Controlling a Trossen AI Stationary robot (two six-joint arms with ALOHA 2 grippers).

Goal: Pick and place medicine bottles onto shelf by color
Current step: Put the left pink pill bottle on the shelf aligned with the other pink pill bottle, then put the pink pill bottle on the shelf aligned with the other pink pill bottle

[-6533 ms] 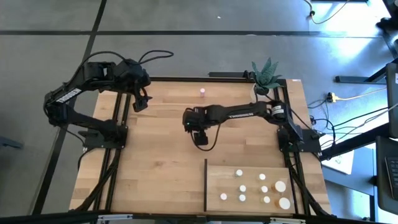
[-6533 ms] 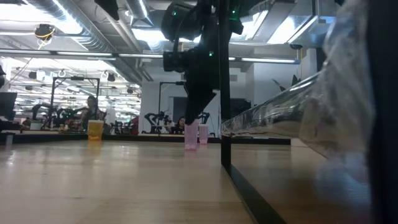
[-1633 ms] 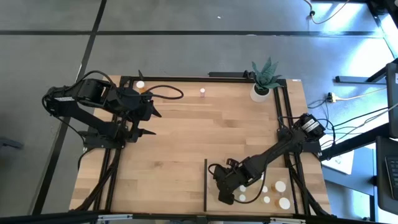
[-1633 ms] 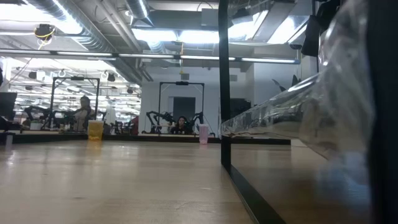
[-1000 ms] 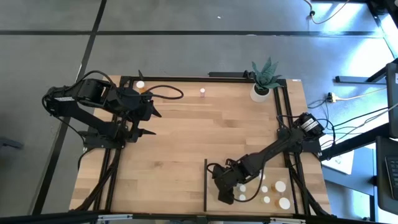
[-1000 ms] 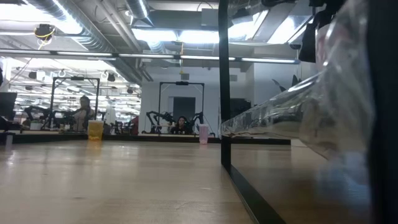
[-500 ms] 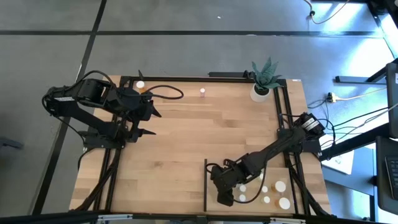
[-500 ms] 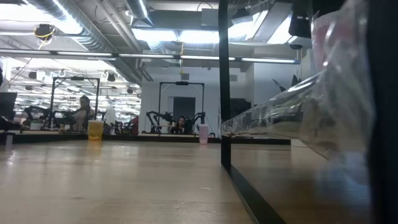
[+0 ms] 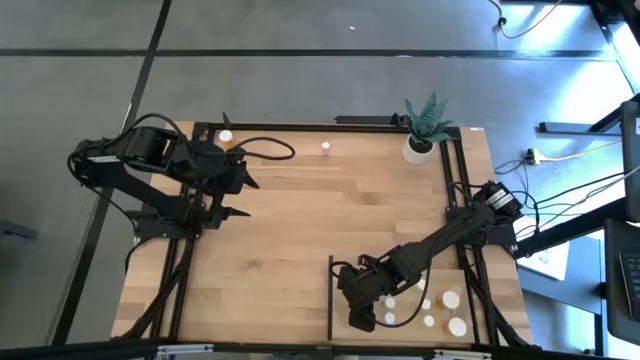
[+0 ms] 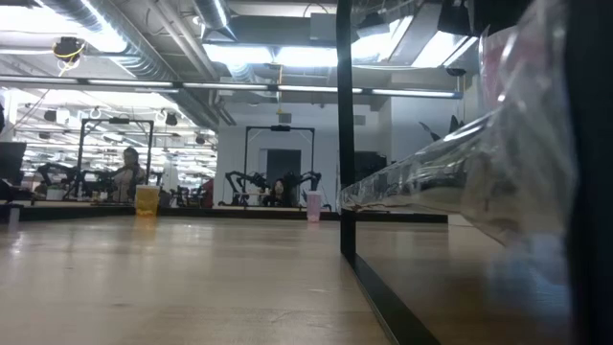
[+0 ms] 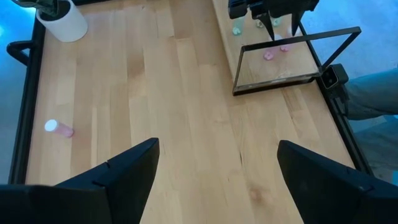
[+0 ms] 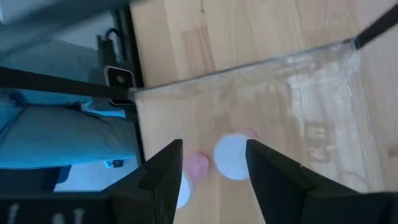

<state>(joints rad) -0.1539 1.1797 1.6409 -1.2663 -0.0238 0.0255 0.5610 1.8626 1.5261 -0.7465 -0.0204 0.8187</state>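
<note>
- Right gripper (image 9: 360,305): over the shelf (image 9: 345,275) near its dark edge, fingers parted, nothing pinched; a pink bottle (image 12: 233,155) stands below, seemingly just set among the pink ones.
- Left gripper (image 9: 240,175): waiting at the table's left side, fingers spread, empty.
- Pink bottle (image 9: 325,148): at the far edge, unsorted.

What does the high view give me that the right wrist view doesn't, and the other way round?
Only the high view: the left gripper waiting by the table's left side, a lone pink bottle near the far edge, and the plant pot. Only the right wrist view: a white-capped pink bottle just below that gripper, hidden under the arm from above. Both: the shelf and the right gripper over it.
</note>
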